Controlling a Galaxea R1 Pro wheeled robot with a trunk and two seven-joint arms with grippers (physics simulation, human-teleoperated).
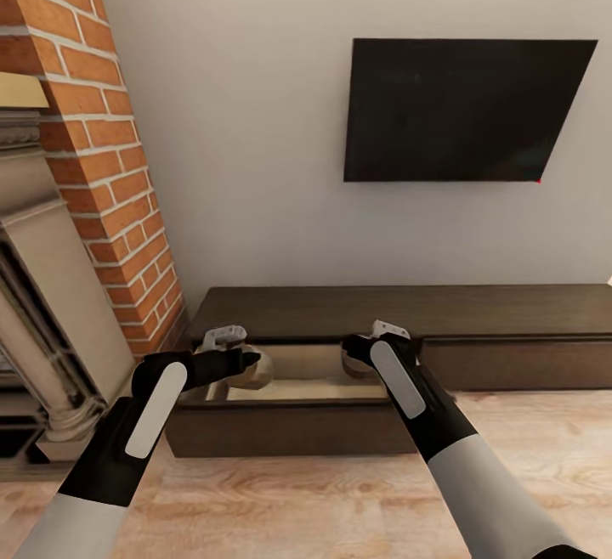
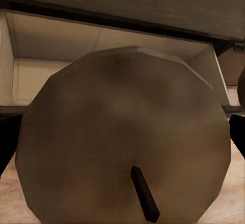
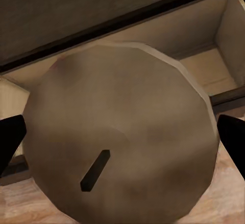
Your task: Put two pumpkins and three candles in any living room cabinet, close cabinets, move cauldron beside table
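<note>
The low dark brown cabinet (image 1: 476, 308) runs along the wall, and its left drawer (image 1: 293, 429) is pulled open, showing a pale inside. My left gripper (image 1: 242, 361) is shut on a beige candle (image 1: 257, 371) over the drawer's left end. That candle (image 2: 122, 132) and its dark wick sit between dark fingers (image 2: 7, 142) in the left wrist view. My right gripper (image 1: 364, 353) is shut on a second candle (image 1: 350, 366) over the drawer's right end. In the right wrist view this candle (image 3: 122, 132) sits between the fingers (image 3: 232, 137). The pumpkins, cauldron and table are out of view.
A red brick chimney with a stone fireplace surround (image 1: 93, 160) stands at the left, close to the cabinet's end. A black TV (image 1: 463, 109) hangs on the wall above the cabinet. Light wooden floor (image 1: 306, 499) lies in front of the drawer.
</note>
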